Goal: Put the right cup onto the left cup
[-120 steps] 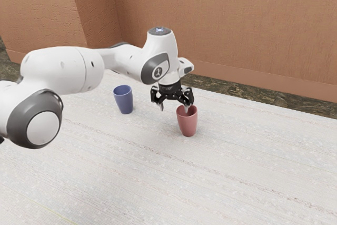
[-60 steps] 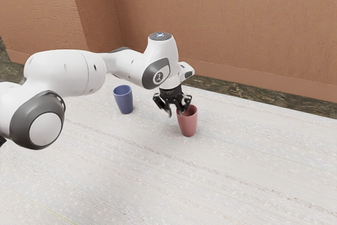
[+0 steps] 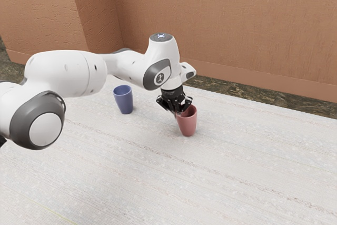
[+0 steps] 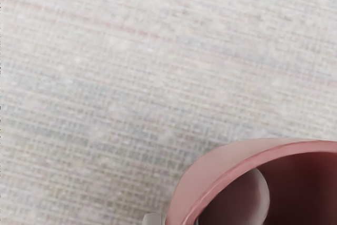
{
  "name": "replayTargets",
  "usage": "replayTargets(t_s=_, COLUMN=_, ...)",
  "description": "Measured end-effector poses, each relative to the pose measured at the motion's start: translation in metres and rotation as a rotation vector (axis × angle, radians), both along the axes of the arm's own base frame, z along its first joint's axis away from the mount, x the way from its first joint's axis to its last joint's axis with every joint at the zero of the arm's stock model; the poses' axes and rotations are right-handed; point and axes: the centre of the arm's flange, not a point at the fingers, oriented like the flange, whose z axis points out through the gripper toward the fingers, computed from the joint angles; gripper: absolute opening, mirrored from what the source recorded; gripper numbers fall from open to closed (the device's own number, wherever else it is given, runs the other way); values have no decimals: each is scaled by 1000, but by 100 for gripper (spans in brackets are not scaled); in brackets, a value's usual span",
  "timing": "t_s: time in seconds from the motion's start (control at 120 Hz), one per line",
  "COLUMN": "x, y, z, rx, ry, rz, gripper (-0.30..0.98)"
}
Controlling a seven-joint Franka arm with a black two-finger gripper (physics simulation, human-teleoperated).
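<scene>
"Where is your gripper now?"

"My gripper is down at the rim of the red cup, on the side toward the exterior view's left."

"Wide or narrow?"

"Narrow — I have the cup's wall pinched between my two fingers. In the wrist view one finger is inside the cup, against the inner wall, and the tip of the other is outside it."

"Is the cup off the table?"

"No, it stands on the pale, streaked table, upright or nearly so, its mouth facing up."

"And the blue cup?"

"The blue cup stands upright on the same table, toward the exterior view's left, mouth up as well. The two cups are well apart, so the red one is not on the blue one."

"What lies past the table?"

"A strip of dark, mottled floor, then an orange-brown wall. My white arm reaches in from the exterior view's left — over the table, with its hand above the red cup's rim."
</scene>
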Motion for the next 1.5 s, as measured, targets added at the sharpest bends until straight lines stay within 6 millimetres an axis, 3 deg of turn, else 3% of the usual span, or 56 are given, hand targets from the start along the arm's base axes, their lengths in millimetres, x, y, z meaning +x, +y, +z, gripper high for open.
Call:
replayTargets(t_s=0.142, x=-4, y=2, z=27, rx=1, ry=-24, rz=4, gripper=-9)
replayTargets(t_s=0.242, x=-19, y=10, z=55, rx=7, ry=-31, rz=12, gripper=-9)
replayTargets(t_s=0.367, x=-34, y=42, z=103, rx=28, ry=-47, rz=52, gripper=-10)
replayTargets(t_s=0.5, x=-42, y=100, z=135, rx=47, ry=-39, rz=119, gripper=-10)
replayTargets(t_s=0.817, x=-38, y=226, z=145, rx=69, ry=-8, rz=200, gripper=-10)
replayTargets(t_s=0.983, x=-23, y=271, z=143, rx=67, ry=-9, rz=197, gripper=-10)
replayTargets(t_s=1.225, x=-5, y=299, z=134, rx=33, ry=-21, rz=165, gripper=-10)
replayTargets(t_s=1.5, x=8, y=305, z=115, rx=20, ry=-22, rz=116, gripper=-10)
